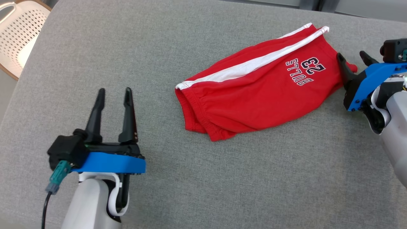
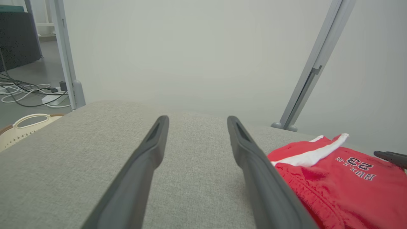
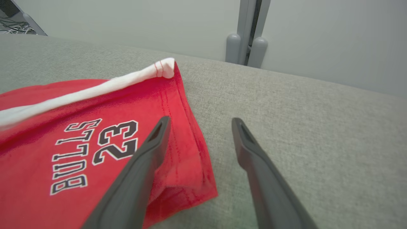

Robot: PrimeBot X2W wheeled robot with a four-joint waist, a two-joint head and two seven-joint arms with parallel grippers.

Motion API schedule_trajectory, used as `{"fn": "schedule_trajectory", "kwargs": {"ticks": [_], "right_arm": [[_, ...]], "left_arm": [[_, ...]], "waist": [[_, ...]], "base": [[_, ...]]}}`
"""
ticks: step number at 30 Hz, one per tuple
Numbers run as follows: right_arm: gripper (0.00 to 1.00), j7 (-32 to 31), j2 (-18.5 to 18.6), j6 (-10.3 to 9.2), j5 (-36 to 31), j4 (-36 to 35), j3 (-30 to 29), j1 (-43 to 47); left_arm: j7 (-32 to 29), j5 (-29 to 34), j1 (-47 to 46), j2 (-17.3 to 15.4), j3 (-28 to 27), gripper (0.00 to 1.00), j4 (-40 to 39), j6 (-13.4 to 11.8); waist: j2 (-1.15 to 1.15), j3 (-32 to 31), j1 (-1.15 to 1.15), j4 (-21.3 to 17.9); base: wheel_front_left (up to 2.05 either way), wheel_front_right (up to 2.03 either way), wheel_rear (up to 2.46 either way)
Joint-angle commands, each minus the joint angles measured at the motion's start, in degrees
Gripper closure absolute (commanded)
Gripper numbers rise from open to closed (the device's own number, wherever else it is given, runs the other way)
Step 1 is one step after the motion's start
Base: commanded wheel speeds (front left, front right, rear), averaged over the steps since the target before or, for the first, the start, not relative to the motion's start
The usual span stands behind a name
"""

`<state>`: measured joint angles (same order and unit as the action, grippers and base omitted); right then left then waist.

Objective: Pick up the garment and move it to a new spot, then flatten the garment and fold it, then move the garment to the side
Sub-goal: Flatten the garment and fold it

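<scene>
Where right hand overlaps shorts, hem corner partly hidden.

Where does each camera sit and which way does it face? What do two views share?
Head view: on the head, facing down at the red shorts on the table; left gripper and right gripper show, open.
Left wrist view: on the left wrist, facing along its fingers across the table to a wall.
Right wrist view: on the right wrist, facing along its fingers at the shorts' printed leg.
Shared: both wrist views show the shorts.
</scene>
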<state>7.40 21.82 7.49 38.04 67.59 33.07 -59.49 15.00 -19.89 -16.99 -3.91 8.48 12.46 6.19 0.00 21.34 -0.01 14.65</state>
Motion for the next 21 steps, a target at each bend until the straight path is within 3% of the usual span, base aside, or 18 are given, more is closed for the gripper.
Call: {"fn": "schedule_trajectory", "kwargs": {"ticks": [1,7,13,14,16,21], "right_arm": [[0.00,-0.79,0.29,0.01,0.56,0.49,0.67,0.80],[0.00,-2.52,0.41,0.01,1.57,1.66,2.42,1.48],[0.00,-4.38,-0.08,0.01,2.49,2.39,3.95,2.09],[0.51,-4.83,-0.34,0.02,2.69,2.22,4.34,2.33],[1.00,-4.97,-0.53,0.02,3.35,1.52,4.79,2.65],[1.00,-2.59,-0.58,0.01,5.40,-0.17,5.06,2.94]], "left_arm": [[0.25,1.74,0.99,0.38,-1.91,0.00,-1.42,-0.58],[0.25,5.58,2.25,0.99,-6.71,0.00,-4.93,-1.73],[0.25,5.09,3.31,1.04,-6.55,0.00,-6.14,-3.28],[0.25,4.98,3.56,1.04,-6.46,0.00,-6.17,-3.50],[0.25,4.86,3.80,1.05,-6.26,0.00,-5.96,-3.72],[0.25,5.99,4.04,1.04,-5.96,0.00,-5.21,-3.89]], "waist": [[0.00,0.21,0.01,0.23],[0.00,0.66,0.01,0.91],[0.00,1.06,0.01,1.35],[0.00,1.05,0.01,1.36],[0.00,0.94,0.01,1.34],[0.00,-0.39,0.01,0.25]], "base": [[0.00,0.00,0.00],[0.00,0.00,0.00],[0.00,0.00,0.00],[0.00,0.00,0.00],[0.00,0.00,0.00],[0.00,0.00,0.00]]}}
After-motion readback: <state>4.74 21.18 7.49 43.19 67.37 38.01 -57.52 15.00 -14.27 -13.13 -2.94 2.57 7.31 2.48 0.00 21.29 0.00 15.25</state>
